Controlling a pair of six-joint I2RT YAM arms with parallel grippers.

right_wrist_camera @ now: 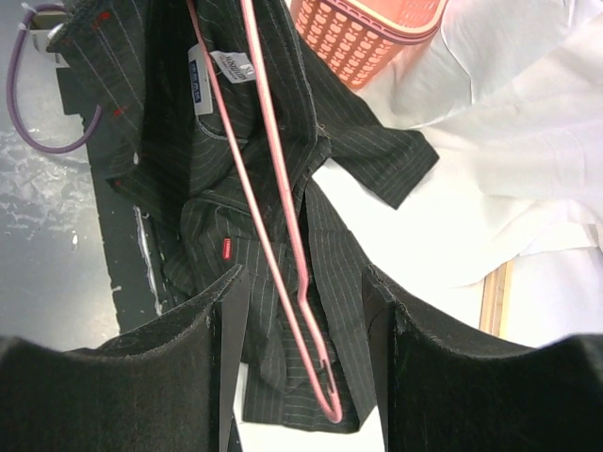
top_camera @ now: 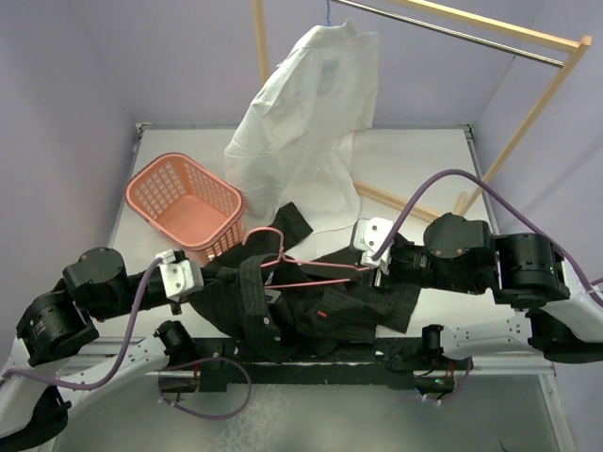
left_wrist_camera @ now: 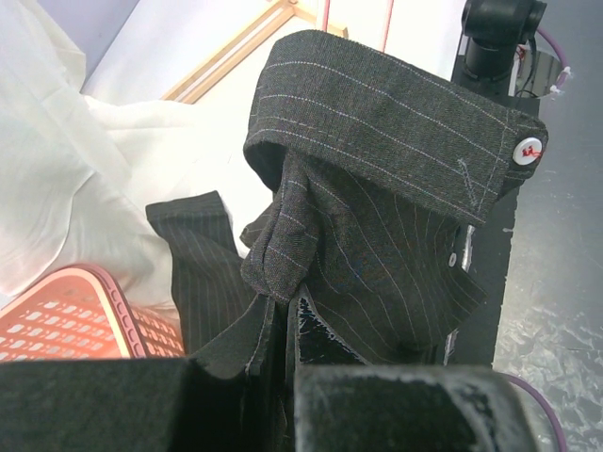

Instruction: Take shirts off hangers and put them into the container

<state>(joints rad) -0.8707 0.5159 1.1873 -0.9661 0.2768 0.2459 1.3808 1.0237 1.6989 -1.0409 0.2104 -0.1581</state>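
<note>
- L gripper [left_wrist_camera: 285, 315]: clenched on a fold of the black shirt [top_camera: 311, 315], at the near L of the table [top_camera: 415, 160].
- Black shirt: crumpled btw the two grippers. It lies along the near table edge, w/ its near side over that edge. Collar w/ white button is up in L wrist view.
- Pink hanger [right_wrist_camera: 327, 391]: lies on top of the black shirt, its end corner in the gap of the R gripper [right_wrist_camera: 301, 282]. R jaws are apart, one each side of the wire, w/ no contact seen.
- Basket [top_camera: 205, 172]: mid-L, close to the L table edge and tilted. Black cloth is just beside its near wall.
- White shirt [top_camera: 301, 122]: hangs on a blue hanger [top_camera: 328, 13] from the rail [top_camera: 452, 33]. Its hem is on the table, near the basket.
- Bare tabletop far R, up to the rack leg [top_camera: 528, 122].
</note>
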